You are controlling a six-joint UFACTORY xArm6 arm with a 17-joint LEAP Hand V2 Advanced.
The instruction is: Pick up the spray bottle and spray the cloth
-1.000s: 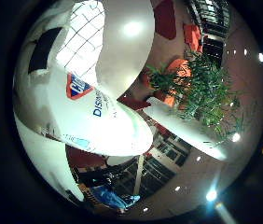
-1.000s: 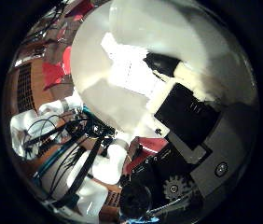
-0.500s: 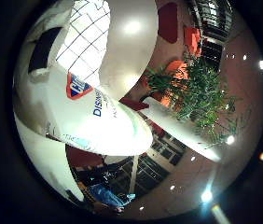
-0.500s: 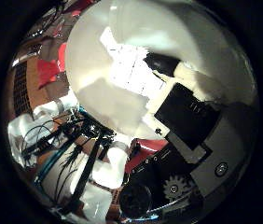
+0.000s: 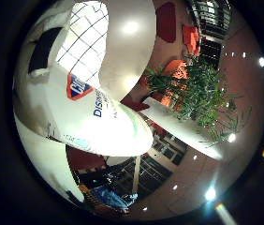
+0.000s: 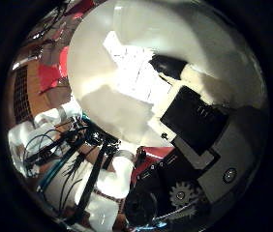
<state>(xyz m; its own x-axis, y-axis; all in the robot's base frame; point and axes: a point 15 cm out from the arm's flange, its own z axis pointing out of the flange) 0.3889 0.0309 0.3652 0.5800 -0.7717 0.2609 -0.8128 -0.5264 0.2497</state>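
Note:
The white spray bottle (image 5: 99,117) fills much of the little finger side palm view, close against the palm, with a blue and red label on its side. In the thumb side palm view the same bottle's pale body (image 6: 127,72) lies right under my right hand (image 6: 199,140), whose black and white fingers curl onto it. The bottle is held off any surface and the view past it looks up toward a ceiling. A white cloth shows in both views.
A green potted plant (image 5: 202,98) and orange seats stand beyond the bottle, below a ceiling with spot lights (image 5: 210,193). In the thumb side view the arm's white and teal parts (image 6: 64,159) and red patches (image 6: 49,77) lie beside the bottle.
Both pictures have shifted a little, so the hand has turned slightly. The bottle stays in the same place against the palm and fingers.

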